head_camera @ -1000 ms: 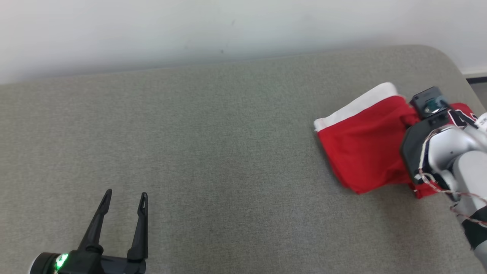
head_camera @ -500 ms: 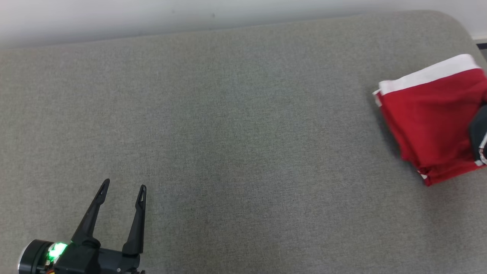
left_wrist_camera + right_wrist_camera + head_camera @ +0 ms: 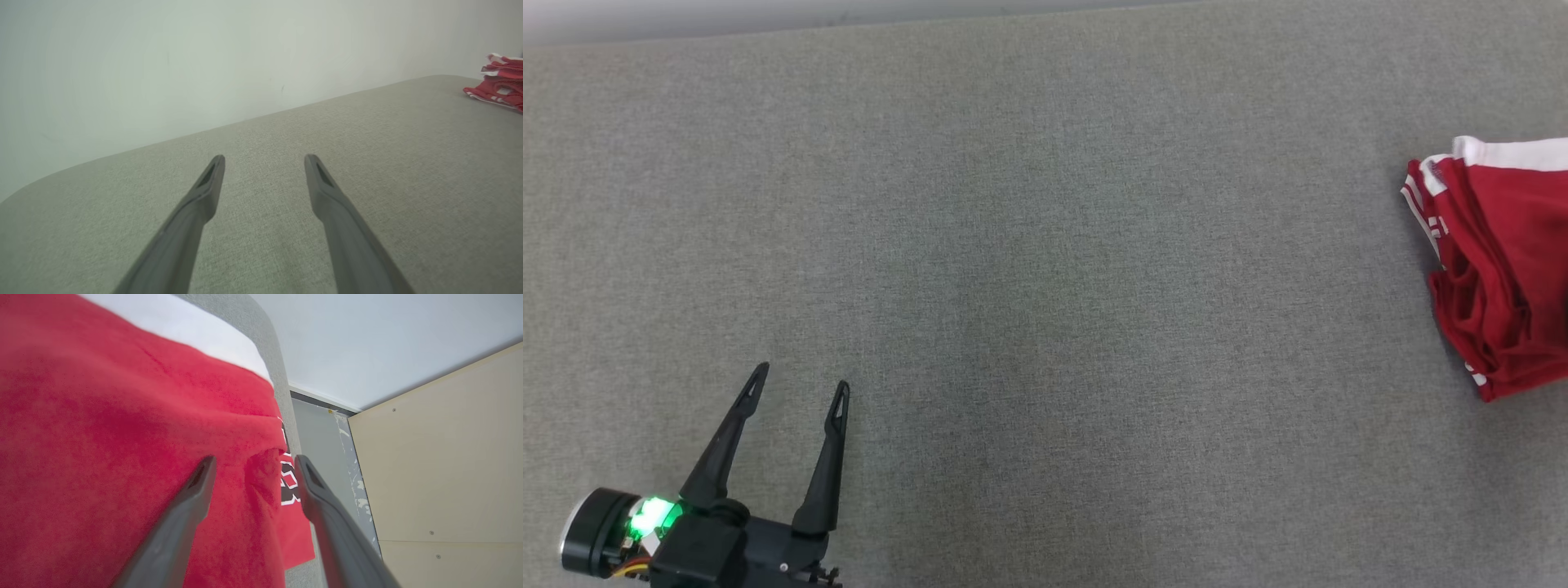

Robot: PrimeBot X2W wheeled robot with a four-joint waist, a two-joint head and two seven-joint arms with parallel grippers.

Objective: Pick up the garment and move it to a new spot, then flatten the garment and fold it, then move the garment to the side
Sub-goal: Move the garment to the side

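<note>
Red jersey (image 3: pixel 1511 245) lies folded at the grey cushion's (image 3: pixel 1045 245) right edge, seemingly set aside. Right gripper (image 3: pixel 255 457) above it and left gripper (image 3: pixel 801 376) both gape empty

A grey fabric-covered tabletop (image 3: pixel 1045 286) meets a pale wall (image 3: pixel 163 61); a beige panel (image 3: pixel 441 465) stands beyond its rounded corner.

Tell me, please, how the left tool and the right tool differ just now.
The left tool points across the bare grey fabric surface, while the right tool sits close over the folded red-and-white garment. The left tool is far from that garment; the right tool has a red fold showing between its fingers. Both stand open, dark fingers spread.
</note>
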